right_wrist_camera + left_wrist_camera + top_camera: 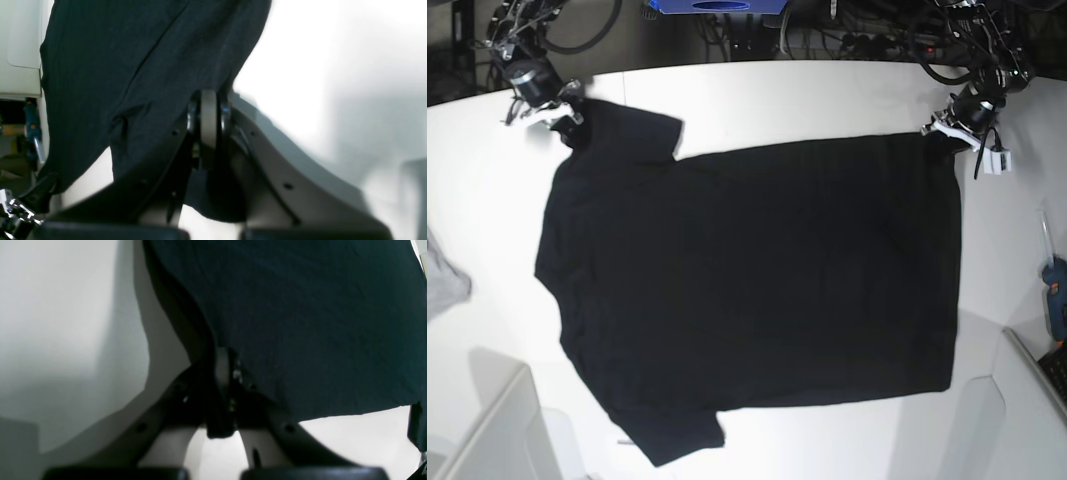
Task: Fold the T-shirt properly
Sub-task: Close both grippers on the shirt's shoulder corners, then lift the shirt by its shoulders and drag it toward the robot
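two grippers have hold of the t-shirt (757, 290) in the base view, one at each far corner of the cloth. the shirt lies spread flat over the middle of the white tabletop (757, 100), plain black side up, no print showing. its hem edge runs along the right side, its sleeves point toward the far left corner and the near edge. the surface is mostly smooth, with faint creases only. the left gripper (949, 127) sits at the shirt's far right corner, near the far right of the tabletop; the right gripper (562, 115) sits at the sleeve by the far left. a small grey cloth (442, 285) lies at the left edge, well apart from the shirt.

from the left wrist, the left gripper (228, 373) has its jaws pressed together on the shirt's edge, dark fabric (300, 323) fanning away from the pinch, slightly lifted off the white top.

from the right wrist, the right gripper (209, 126) is likewise clamped tight on black cloth (133, 66), which drapes in soft folds to the left and tucks down below the fingers.
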Robot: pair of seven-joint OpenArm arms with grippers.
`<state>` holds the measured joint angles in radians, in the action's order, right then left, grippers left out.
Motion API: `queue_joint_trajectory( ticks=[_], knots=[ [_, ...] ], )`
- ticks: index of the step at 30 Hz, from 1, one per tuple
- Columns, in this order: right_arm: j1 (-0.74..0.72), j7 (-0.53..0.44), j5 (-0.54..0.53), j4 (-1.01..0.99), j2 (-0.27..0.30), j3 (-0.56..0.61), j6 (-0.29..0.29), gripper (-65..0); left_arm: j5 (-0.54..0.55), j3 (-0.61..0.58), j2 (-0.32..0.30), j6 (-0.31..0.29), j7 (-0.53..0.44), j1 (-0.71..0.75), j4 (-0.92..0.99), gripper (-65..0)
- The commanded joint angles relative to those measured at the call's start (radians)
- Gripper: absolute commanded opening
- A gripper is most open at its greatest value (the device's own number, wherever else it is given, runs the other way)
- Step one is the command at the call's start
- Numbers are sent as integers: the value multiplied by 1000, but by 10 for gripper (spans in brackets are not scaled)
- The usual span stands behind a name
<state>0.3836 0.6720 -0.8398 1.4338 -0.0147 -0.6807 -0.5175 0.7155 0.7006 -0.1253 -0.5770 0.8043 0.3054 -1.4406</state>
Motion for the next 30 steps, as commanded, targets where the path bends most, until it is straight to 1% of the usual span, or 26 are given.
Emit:
queue_joint_trajectory(
  ticks=[1,2,5,13,19,21,25,27,30],
  knots=[
    [33,62,81,12,5,-4,43,-650,-49,3,-20,13,51,16,-2,-650],
    [41,62,81,29,5,-4,43,-650,-49,-2,-33,13,51,25,-2,-650],
    [64,62,80,84,3,-4,43,-650,-49,-5,-46,13,51,51,-16,-650],
    [137,64,73,184,-4,-6,44,-650,-49,-5,-46,13,51,131,-185,-650],
    [199,62,72,241,-6,-6,44,-650,-49,-5,-46,13,51,170,-211,-650],
    [219,62,72,262,-23,-7,44,-650,-49,-5,-47,13,51,191,-211,-650],
    [262,62,72,315,-35,-7,44,-650,-50,-5,-47,13,51,216,-219,-650],
    [279,61,72,333,-55,-7,44,-650,-50,-5,-47,13,48,234,-219,-650],
    [305,61,73,371,-67,-7,43,-650,-50,-5,-50,12,48,240,-219,-650]
  ],
)
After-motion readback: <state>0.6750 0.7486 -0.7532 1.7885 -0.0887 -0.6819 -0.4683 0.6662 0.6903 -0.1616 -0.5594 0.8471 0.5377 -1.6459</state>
